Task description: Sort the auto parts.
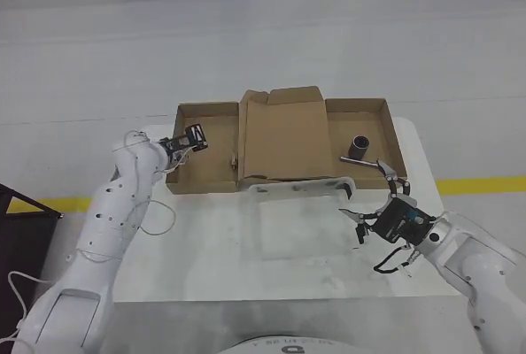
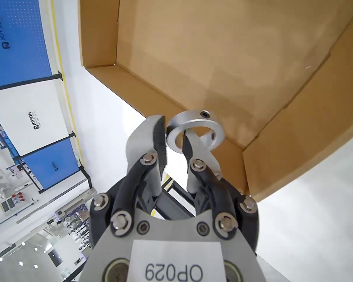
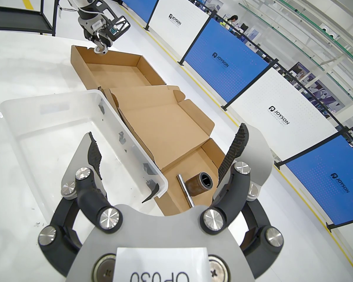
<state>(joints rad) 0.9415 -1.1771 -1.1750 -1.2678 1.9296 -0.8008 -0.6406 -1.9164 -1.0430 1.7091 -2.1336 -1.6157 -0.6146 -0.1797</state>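
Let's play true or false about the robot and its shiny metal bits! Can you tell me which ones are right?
1. The left gripper is pinching a silver ring. True.
2. The right gripper is holding the metal rod. False: it is open and holds nothing; the rod lies in a cardboard box.
3. The dark cylinder sits in the same box as the rod. True.
4. The ring lies in the clear bin. False: the left gripper holds it up at the rim of the other cardboard box.
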